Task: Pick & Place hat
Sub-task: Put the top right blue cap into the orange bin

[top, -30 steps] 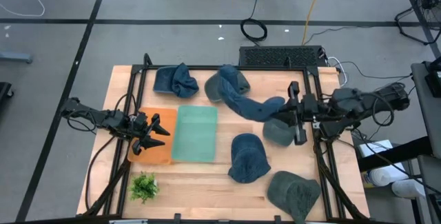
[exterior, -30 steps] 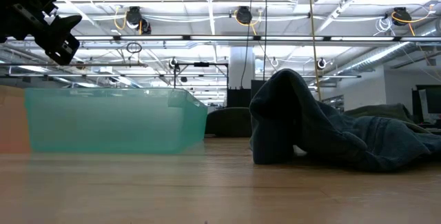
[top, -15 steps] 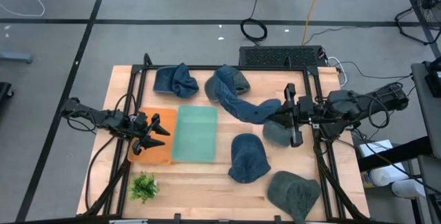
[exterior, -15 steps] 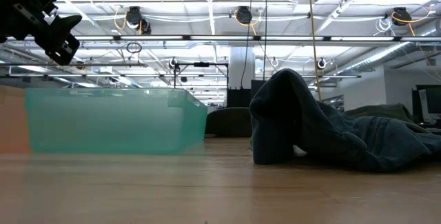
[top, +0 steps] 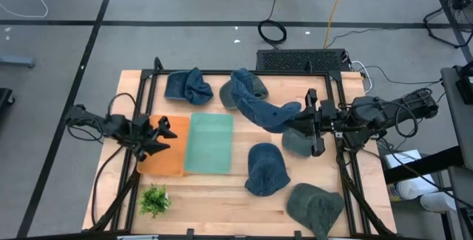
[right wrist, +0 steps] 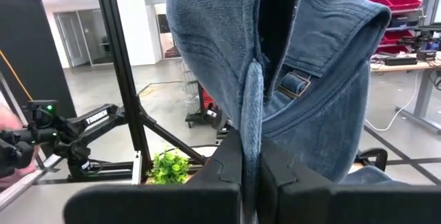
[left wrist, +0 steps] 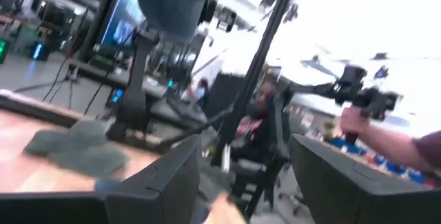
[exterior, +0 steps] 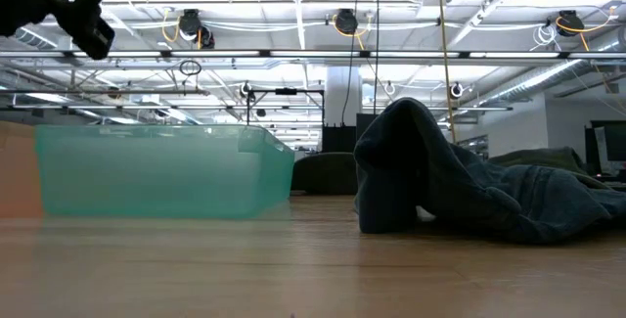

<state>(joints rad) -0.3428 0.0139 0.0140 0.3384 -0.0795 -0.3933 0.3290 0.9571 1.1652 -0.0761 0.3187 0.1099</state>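
Note:
My right gripper (top: 309, 119) is held high over the table's right side, shut on a blue denim hat (top: 260, 105) that fills the right wrist view (right wrist: 289, 58). The same hat shows high up in the left wrist view (left wrist: 180, 3). My left gripper (top: 160, 134) hovers open over the orange bin (top: 164, 159) at the left, tipped upward, with nothing between its fingers (left wrist: 172, 179). It also shows at the top left of the low view (exterior: 86, 13). My right gripper pinches a folded edge of the hat (right wrist: 252, 131) between its two fingers (right wrist: 224, 165), beside the back strap and its buckle (right wrist: 295, 83). The fingers come in about level from the table's right side. The hat hangs clear of the table.
A teal bin (top: 209, 142) stands beside the orange bin. Other hats lie on the table: blue ones at the far left (top: 188, 86) and near the middle (top: 266, 168), a grey-green one (top: 295, 144) under my right gripper, a green one (top: 316, 207) near right. A small plant (top: 154, 199) stands near left.
My left gripper has tipped its fingers upward and risen a little over the orange bin, staying open. My right gripper has kept its place, still shut on the blue hat.

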